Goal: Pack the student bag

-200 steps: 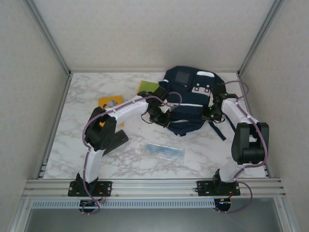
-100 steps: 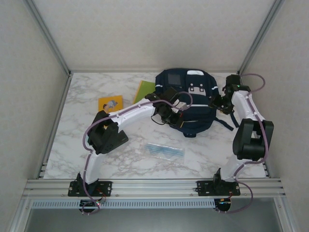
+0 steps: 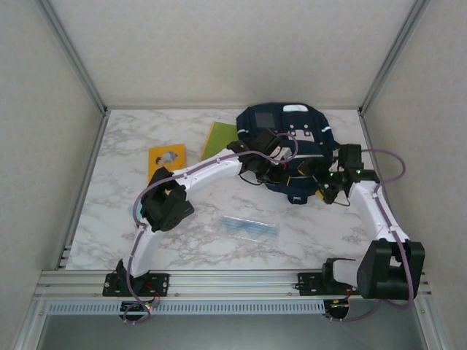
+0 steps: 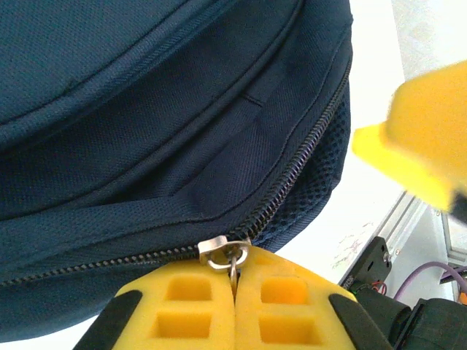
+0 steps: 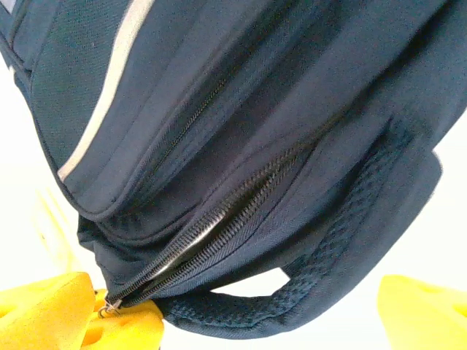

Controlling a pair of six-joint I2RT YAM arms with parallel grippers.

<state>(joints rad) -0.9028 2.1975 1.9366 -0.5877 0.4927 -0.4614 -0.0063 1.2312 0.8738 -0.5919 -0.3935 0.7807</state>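
Orange book (image 3: 167, 157), green book (image 3: 219, 137), clear pouch (image 3: 249, 227)

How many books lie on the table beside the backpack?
2: an orange book left of the student bag, and a green book between them. Others may lie hidden under the bag.

On the student bag (image 5: 241, 109), the zipper (image 5: 219, 226) gapes partly open above a mesh handle (image 5: 343, 248); the right gripper (image 5: 233, 312) holds its yellow jaws wide apart.

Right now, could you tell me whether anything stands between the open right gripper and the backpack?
Nothing visible does. The right gripper faces the backpack directly, jaws open, with the zipper and carry handle just ahead. The left gripper is shut on the zipper pull, off to one side.
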